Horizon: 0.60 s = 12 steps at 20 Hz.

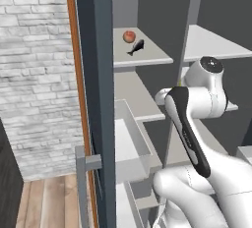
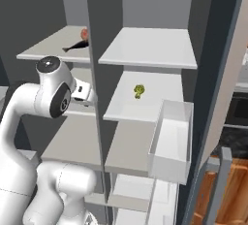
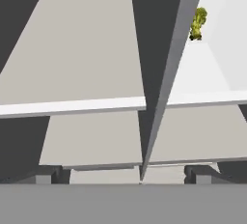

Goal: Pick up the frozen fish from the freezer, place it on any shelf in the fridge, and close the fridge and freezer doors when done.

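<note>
Slate-grey cabinet walls fill the upper half of both base views, with both doors swung open. In the left base view the freezer door [image 1: 96,99] runs as a dark panel down the centre-left of the frame, a white bin [image 1: 129,143] fixed to its inner face at mid-height and a grey bar handle [image 1: 81,185] at lower left. In the right base view the fridge door [image 2: 220,88] slants down the right side, carrying its own white bin [image 2: 170,141].

Between them a dark divider splits the freezer [image 1: 140,74] from the wider fridge [image 2: 150,83]. Pale grey shelves stack in each half; the top fridge shelf [image 2: 150,47] sits upper centre in the right base view.

The white arm [image 1: 197,124] occupies the lower right of the left base view, its wrist raised toward the divider at mid-frame. In the hand view the gripper [image 3: 123,178] shows its two dark tips far apart at the bottom edge, jaws spread wide and holding nothing, pointed at the divider's front edge with shelves to either side.

On the top freezer shelf, upper centre of the left base view, lies the frozen fish [image 1: 136,47], just beside a round red fruit [image 1: 129,36]. A small green leafy lump [image 2: 139,91] rests on the second fridge shelf, centre of the right base view.
</note>
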Motion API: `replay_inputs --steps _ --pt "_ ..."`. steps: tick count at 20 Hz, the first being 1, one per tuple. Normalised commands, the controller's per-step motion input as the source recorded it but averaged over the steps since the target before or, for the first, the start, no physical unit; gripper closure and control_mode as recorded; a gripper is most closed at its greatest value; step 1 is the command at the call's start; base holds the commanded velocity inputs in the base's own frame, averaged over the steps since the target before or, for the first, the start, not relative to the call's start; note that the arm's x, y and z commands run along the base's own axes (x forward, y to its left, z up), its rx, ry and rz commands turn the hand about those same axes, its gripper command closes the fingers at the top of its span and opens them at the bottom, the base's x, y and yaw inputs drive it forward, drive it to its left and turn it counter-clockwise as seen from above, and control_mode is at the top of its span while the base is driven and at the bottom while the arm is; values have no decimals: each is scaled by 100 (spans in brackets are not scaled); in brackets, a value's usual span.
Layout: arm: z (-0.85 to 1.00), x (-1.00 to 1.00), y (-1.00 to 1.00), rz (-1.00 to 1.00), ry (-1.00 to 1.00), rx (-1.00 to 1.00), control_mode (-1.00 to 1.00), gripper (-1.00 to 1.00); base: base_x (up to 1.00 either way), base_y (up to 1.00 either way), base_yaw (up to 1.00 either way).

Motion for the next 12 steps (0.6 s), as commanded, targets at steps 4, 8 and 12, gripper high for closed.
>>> replay_inputs --steps 4,8,12 --pt "0 0 0 0 0 0 100 -100 44 23 -1" --pt "55 -3 19 0 -5 0 -100 -100 0 4 0" --pt "100 -7 26 0 -15 0 -100 -100 0 0 0"
